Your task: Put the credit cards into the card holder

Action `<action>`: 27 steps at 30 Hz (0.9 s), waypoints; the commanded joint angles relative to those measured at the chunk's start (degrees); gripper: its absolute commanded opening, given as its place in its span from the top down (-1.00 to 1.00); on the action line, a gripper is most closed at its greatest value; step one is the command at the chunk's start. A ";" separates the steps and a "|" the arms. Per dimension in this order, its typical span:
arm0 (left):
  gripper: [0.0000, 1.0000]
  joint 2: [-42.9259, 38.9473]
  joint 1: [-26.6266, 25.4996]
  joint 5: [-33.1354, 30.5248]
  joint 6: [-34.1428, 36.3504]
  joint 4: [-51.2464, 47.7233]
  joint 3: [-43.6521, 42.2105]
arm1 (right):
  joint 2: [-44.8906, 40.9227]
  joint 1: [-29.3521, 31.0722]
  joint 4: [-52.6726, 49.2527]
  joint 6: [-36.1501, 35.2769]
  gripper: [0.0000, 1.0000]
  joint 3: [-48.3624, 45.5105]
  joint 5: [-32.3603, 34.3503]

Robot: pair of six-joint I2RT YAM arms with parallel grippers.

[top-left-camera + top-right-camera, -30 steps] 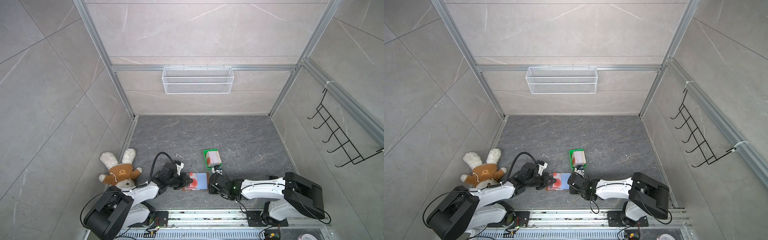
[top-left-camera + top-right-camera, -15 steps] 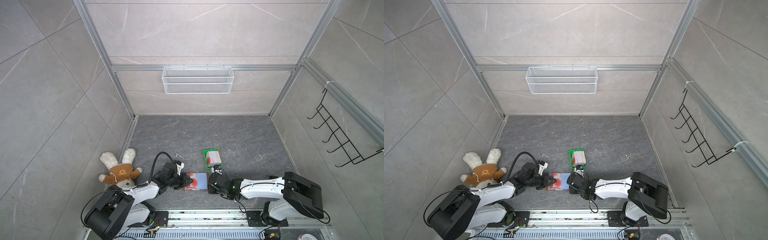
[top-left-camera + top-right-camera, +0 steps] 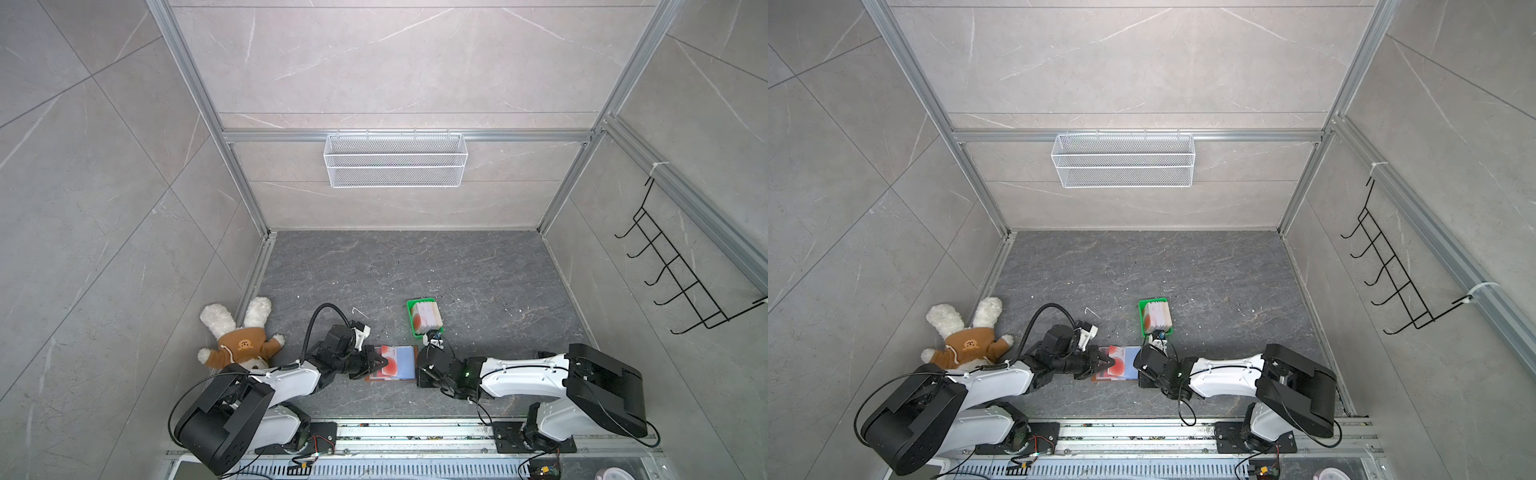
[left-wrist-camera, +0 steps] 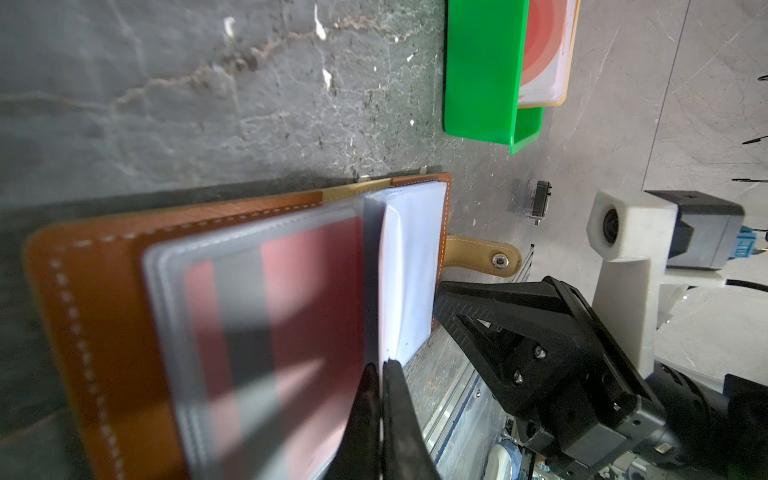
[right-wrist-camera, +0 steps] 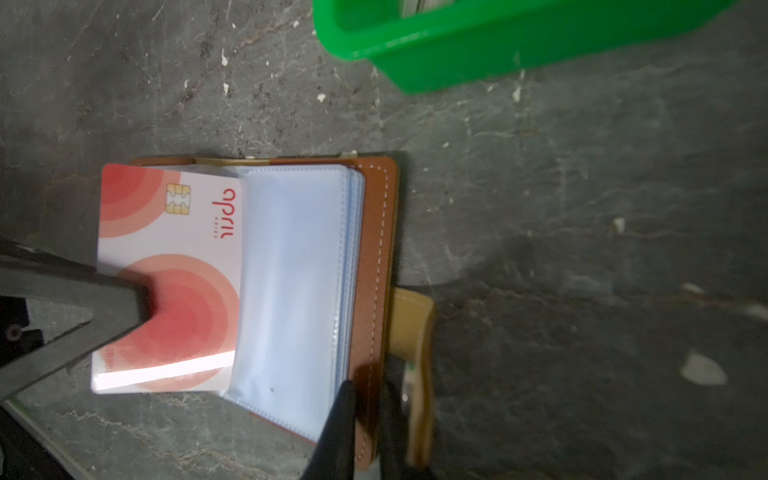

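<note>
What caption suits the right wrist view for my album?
Left gripper holds a credit card at a clear sleeve of the open card holder, clamped at its edge by the right gripper.

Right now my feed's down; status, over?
Left tool shut on card, edge at sleeves, not in. Right tool shut on holder cover. Nothing in the way.

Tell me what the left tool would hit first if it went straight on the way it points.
Probably the clear sleeves of the card holder: the left tool, shut on a credit card, points into them. Beyond sits the right tool, clamping the far cover.
</note>
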 commanded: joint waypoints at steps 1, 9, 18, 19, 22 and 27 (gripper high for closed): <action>1.00 -0.32 -0.27 0.58 0.20 0.69 0.17 | 0.10 -0.16 -1.51 -0.01 0.69 0.32 1.05; 1.00 -2.39 -0.27 -0.80 0.15 0.08 0.00 | 0.37 -0.11 -1.37 -0.09 0.69 0.60 1.05; 1.00 -4.83 -0.27 -1.81 0.91 -2.28 0.09 | 0.17 -0.06 -1.53 0.04 0.70 0.50 1.05; 1.00 -4.83 -0.27 -1.89 1.04 -2.62 0.17 | 0.16 -0.09 -1.48 0.00 0.69 0.50 1.05; 1.00 -4.71 -0.27 -2.05 1.23 -3.03 0.09 | 0.29 -0.07 -1.69 -0.01 0.69 0.67 1.05; 1.00 -3.94 -0.25 -2.17 1.65 -3.86 -0.02 | 0.43 -0.12 -1.71 -0.01 0.70 0.71 0.95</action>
